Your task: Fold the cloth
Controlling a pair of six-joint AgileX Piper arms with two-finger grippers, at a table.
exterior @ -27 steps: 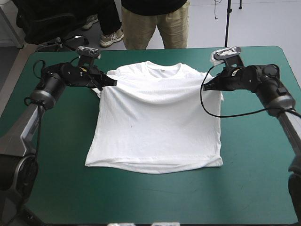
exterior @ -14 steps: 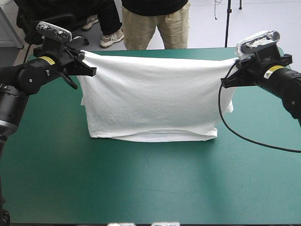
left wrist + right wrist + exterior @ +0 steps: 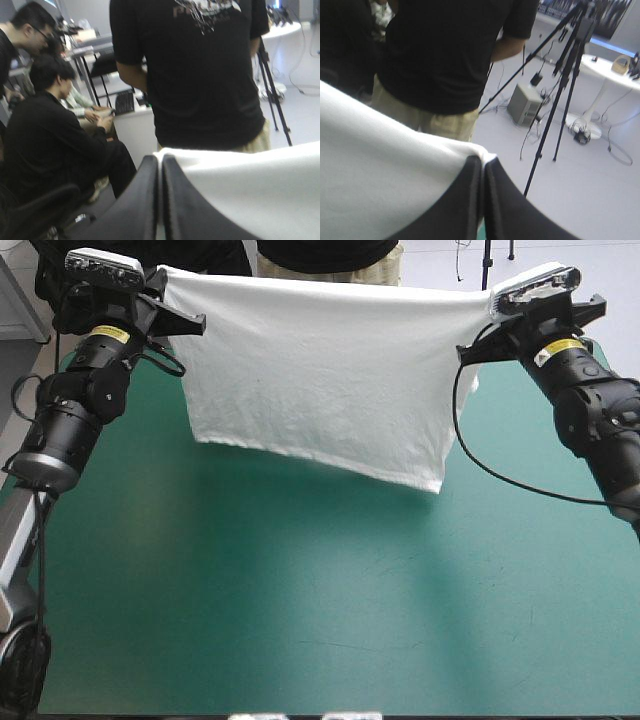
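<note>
A robotics lab, by the teal-green table [image 3: 300, 630] and tripod [image 3: 576, 37] beyond.

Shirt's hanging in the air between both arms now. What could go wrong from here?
1. The left end effector and the right end effector each pinch only a small bit of the T-shirt at a top corner; any extra pull might let it slip out.
2. The hem hangs slanted, lower on the right arm's side, so laying it on the table may give a crooked fold.
</note>
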